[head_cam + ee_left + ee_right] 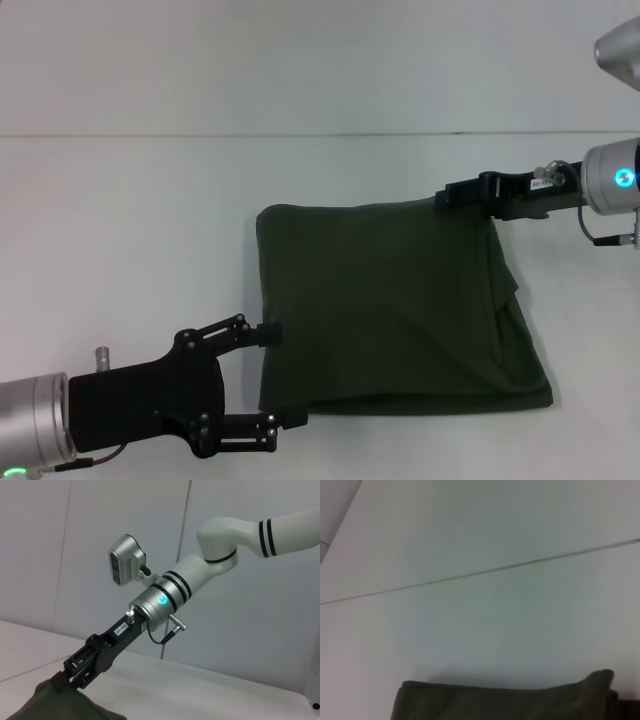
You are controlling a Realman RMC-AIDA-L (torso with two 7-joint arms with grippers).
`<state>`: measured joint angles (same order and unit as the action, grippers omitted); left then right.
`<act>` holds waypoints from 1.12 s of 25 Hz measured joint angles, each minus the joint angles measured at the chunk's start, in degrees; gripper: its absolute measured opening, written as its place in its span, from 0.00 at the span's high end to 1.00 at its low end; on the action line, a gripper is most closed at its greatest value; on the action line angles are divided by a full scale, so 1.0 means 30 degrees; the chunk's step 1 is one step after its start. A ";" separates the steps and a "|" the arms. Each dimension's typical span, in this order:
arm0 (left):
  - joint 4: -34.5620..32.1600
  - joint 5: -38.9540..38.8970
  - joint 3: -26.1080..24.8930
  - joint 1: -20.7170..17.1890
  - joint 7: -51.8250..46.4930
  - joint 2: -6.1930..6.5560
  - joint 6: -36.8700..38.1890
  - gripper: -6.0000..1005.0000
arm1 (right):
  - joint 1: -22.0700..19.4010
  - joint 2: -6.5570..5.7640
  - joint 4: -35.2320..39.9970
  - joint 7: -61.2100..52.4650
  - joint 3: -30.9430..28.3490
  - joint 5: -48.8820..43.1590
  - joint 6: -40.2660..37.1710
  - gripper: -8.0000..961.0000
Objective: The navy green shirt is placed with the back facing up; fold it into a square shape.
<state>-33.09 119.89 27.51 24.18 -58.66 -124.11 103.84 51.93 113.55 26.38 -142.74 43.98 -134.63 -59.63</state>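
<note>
The navy green shirt [390, 300] lies folded into a rough square in the middle of the white table, plain side up, with loose layers along its right edge. My left gripper [283, 374] is open at the shirt's near left edge, one finger [270, 333] beside the cloth and the other at the near left corner. My right gripper [447, 197] is at the far right corner, shut on the shirt's edge. In the left wrist view the right gripper [70, 674] sits on a raised corner of the shirt [45, 705]. The right wrist view shows the shirt [495, 705] with one corner lifted.
The white table [130, 230] spreads around the shirt on all sides. A seam line [300, 135] runs across the surface at the back. The right arm's wrist [610, 180] reaches in from the right edge.
</note>
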 joint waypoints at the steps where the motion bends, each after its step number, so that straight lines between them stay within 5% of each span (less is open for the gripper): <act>1: 0.0018 0.0000 0.0000 -0.0026 0.0009 -0.0003 0.0004 0.09 | 0.0037 0.0024 0.0008 0.0008 0.0027 0.0005 0.0039 0.25; 8: 0.0024 0.0000 0.0000 -0.0219 0.0025 -0.0065 -0.0043 0.09 | -0.0057 0.0215 0.0528 0.0022 0.0194 -0.0194 0.0564 0.25; 19: 0.0199 -0.0001 -0.0001 -0.0139 -0.0065 -0.0031 -0.0040 0.09 | -0.0226 0.0403 0.0835 0.0440 0.0424 -0.0187 0.0474 0.70; 28: 0.0222 -0.0002 -0.0003 -0.0097 -0.0075 -0.0027 -0.0113 0.09 | -0.0274 0.0393 0.0950 0.0494 0.0427 -0.0143 0.0509 0.94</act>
<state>-32.43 119.88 27.51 23.89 -58.89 -124.18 103.50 51.10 114.73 29.23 -141.26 45.26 -135.06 -58.10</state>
